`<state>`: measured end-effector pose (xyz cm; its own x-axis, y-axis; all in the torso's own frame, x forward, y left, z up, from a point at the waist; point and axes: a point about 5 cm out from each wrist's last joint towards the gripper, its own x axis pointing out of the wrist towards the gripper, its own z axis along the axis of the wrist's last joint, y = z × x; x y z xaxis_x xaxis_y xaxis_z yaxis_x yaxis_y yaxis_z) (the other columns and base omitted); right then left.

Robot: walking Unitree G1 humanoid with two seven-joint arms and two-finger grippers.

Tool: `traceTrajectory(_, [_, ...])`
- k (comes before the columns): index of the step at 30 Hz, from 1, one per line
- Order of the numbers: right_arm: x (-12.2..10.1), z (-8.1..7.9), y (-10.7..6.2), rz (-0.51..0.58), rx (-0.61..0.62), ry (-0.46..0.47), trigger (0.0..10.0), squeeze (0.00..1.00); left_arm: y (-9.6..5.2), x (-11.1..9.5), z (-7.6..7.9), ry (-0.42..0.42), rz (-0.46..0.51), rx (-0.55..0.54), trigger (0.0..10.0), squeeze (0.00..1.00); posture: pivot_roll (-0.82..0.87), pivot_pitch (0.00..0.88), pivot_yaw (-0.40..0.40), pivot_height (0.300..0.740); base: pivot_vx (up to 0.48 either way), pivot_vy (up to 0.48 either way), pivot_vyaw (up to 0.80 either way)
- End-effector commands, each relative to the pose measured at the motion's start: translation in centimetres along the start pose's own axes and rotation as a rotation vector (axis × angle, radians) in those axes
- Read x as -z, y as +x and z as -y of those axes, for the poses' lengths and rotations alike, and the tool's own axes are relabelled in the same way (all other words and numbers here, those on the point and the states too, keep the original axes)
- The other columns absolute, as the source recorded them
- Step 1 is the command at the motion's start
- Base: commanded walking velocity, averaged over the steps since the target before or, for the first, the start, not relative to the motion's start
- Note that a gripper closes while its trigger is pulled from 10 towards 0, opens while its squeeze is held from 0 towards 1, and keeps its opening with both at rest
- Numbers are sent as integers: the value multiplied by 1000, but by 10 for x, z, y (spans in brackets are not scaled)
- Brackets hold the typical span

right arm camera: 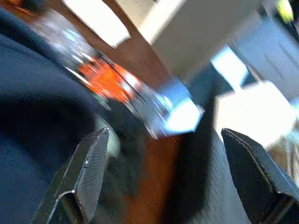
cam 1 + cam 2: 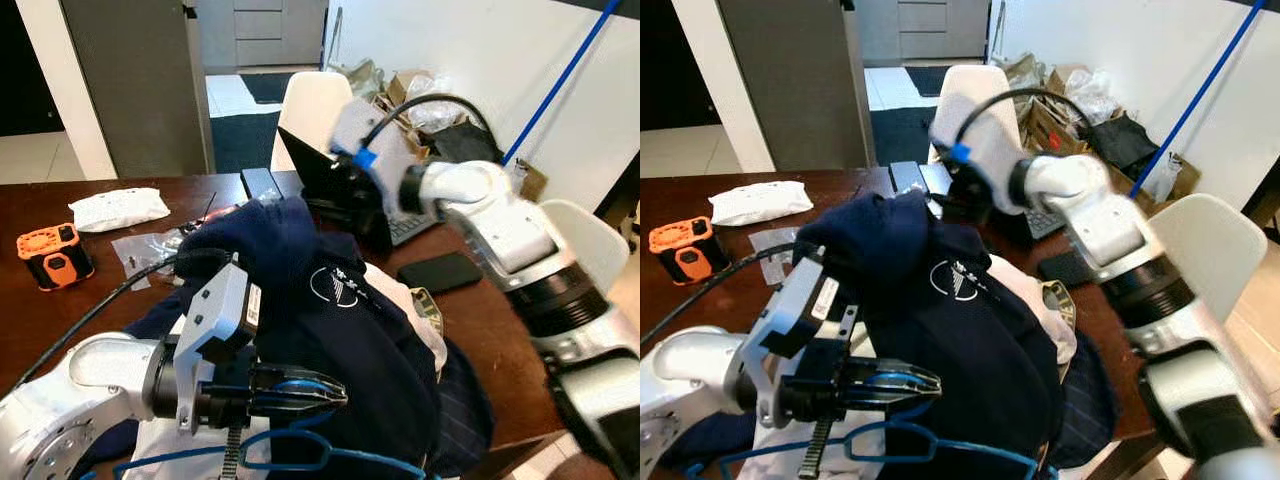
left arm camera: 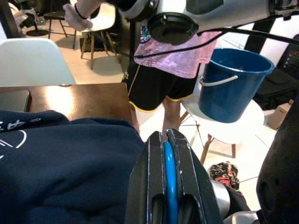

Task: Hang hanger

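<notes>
A blue wire hanger (image 2: 300, 455) is held up at the near edge of the table, in front of a navy garment (image 2: 330, 310) with a white logo. My left gripper (image 2: 335, 393) is shut on the hanger; the left wrist view shows the blue wire (image 3: 169, 172) pinched between its fingers. The navy garment tops a heap of clothes on the brown table (image 2: 40, 310). My right arm reaches over the far side of the heap. My right gripper (image 1: 163, 140) is open in the blurred right wrist view, just over dark navy cloth.
An orange device (image 2: 55, 255), a white packet (image 2: 118, 208), an open laptop (image 2: 350, 190) and a black phone (image 2: 440, 272) lie on the table. White chairs (image 2: 590, 245) stand around it. A person (image 3: 163, 60) stands near a blue bucket (image 3: 236, 84).
</notes>
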<state>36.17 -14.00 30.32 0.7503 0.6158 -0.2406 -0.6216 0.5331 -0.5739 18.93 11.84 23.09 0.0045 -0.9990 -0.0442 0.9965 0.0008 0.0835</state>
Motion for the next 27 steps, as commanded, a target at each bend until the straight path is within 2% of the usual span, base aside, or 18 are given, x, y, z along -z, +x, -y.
traceTrajectory(1, [10,4,-7,-35,-3,24,10000,1000,2,-3,2,10,11,16,10000,0,0,0,-73,740,0,0,0])
traceTrajectory(3, [22,15,-23,-78,5,13,10000,1000,2,-4,1,12,14,15,10000,0,0,0,-74,740,0,0,0])
traceTrajectory(4, [25,16,-36,-51,-52,19,10000,1000,1,-6,1,15,27,11,10000,0,0,0,-74,740,0,0,0])
traceTrajectory(5, [25,16,-36,-51,-52,19,10000,1000,1,-6,1,15,27,11,10000,0,0,0,-74,740,0,0,0])
traceTrajectory(8, [20,14,-59,70,-174,17,10000,1000,-1,-10,1,24,51,-8,10000,0,0,0,-74,740,0,0,0])
traceTrajectory(9, [20,14,-59,70,-174,17,10000,1000,-1,-10,1,24,51,-8,10000,0,0,0,-74,740,0,0,0])
traceTrajectory(10, [17,15,-66,121,-190,43,10000,855,-2,-13,-1,26,59,-26,10000,0,0,0,-74,740,0,0,0])
traceTrajectory(11, [17,15,-66,121,-190,43,10000,855,-2,-13,-1,26,59,-26,10000,0,0,0,-74,740,0,0,0])
traceTrajectory(12, [14,16,-73,185,-192,83,10000,0,-4,-16,-2,34,69,-39,10000,0,-1,0,-70,740,0,0,0])
traceTrajectory(15, [10,14,-82,274,-203,148,10000,0,-7,-20,-3,42,53,-57,10000,0,3,0,-62,740,-91,0,0])
traceTrajectory(18, [10,14,-82,274,-203,148,10000,0,-7,-20,-3,42,53,-57,10000,0,3,0,-62,740,-274,0,0])
traceTrajectory(20, [6,6,-87,355,-252,187,10000,0,-8,-19,-5,45,26,-65,10000,0,5,0,-53,740,-326,0,0])
traceTrajectory(27, [5,-6,-93,412,-326,207,10000,0,-5,-17,-6,38,19,-62,10000,0,2,0,-48,740,-325,0,0])
